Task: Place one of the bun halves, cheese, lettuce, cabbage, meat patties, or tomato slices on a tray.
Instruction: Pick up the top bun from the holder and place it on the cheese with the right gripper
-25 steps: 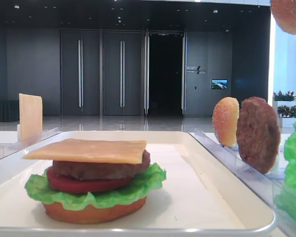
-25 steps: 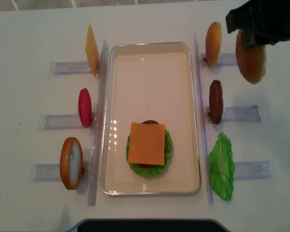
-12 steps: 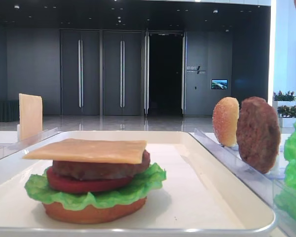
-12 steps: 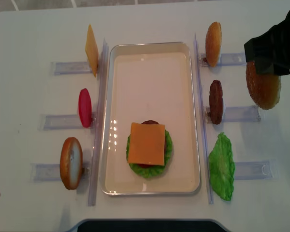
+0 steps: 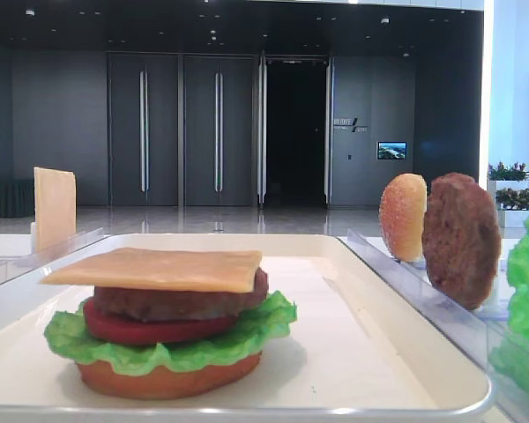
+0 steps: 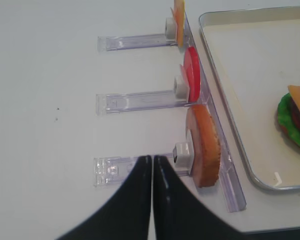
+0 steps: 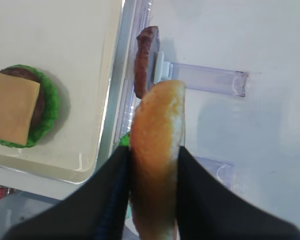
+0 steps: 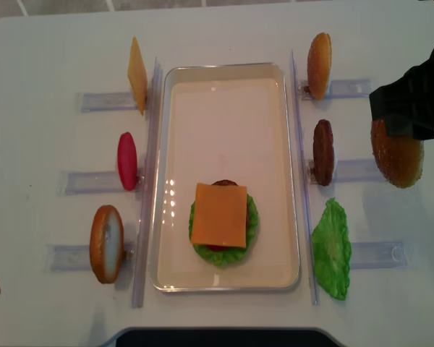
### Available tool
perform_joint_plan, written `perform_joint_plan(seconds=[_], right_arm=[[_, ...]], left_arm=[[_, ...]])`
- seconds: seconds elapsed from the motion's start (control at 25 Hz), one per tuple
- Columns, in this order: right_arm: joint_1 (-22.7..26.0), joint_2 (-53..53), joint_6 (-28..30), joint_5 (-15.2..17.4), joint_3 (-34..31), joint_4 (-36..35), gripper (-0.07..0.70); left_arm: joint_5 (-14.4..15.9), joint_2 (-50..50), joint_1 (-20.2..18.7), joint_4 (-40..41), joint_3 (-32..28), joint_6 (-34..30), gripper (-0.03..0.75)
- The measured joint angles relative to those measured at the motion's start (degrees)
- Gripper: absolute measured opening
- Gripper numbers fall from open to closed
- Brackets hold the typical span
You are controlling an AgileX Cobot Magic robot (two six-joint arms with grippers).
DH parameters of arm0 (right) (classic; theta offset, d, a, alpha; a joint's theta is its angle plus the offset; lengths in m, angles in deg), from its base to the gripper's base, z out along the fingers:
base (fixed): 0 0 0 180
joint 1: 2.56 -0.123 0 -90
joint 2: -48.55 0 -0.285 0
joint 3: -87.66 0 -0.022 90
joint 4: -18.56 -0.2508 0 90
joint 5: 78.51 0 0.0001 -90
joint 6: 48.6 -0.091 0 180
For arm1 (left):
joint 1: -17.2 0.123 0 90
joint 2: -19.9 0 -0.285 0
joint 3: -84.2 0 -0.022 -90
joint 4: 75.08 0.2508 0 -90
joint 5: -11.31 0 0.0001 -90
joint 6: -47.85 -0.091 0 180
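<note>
The right tool [image 7: 152, 200] is clamped on a bun top [image 8: 396, 153], holding it on edge above the table [image 8: 50, 58] at the right of the overhead frame, well apart from the tray [image 8: 289, 166]. On the tray's lower half sits a stack (bottom bun, lettuce, tomato, patty) capped by cheese [image 8: 218, 215]. Beside the tray's right rim stand another bun top [image 8: 319, 65] and a patty [image 8: 323, 152], with a lettuce leaf [image 8: 332, 249] below them. The left tool [image 6: 151, 165] hangs with its fingers together, holding nothing, next to a bun [image 6: 205, 145] in its rack.
</note>
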Motion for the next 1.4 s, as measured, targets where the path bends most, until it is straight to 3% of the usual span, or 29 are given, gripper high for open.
perform_joint_plan(seconds=[0.16, 0.48, 0.68, 0.84, 1.08, 1.4], right_arm=[[0.0, -1.38, 2.73, -0.33, 0.0, -7.65, 0.218], [0.0, -7.19, 17.38, -7.87, 0.0, -38.64, 0.218], [0.0, -10.7, 24.91, -9.86, 0.0, -52.57, 0.218], [0.37, -11.61, 27.14, -10.48, 0.0, -55.47, 0.218], [1.47, -11.61, 27.66, -9.99, -0.63, -53.38, 0.218], [1.59, -12.31, 32.52, -12.22, -8.47, -53.98, 0.218]], left_arm=[[0.0, 0.0, 0.0, -0.03, 0.0, 0.0, -0.007], [0.0, 0.0, 0.0, -0.07, 0.0, 0.0, -0.007], [0.0, 0.0, 0.0, -0.07, 0.0, 0.0, -0.007], [0.0, 0.0, 0.0, -0.07, 0.0, 0.0, -0.007], [0.0, 0.0, 0.0, -0.07, 0.0, 0.0, -0.007], [0.0, 0.0, 0.0, -0.07, 0.0, 0.0, -0.007]])
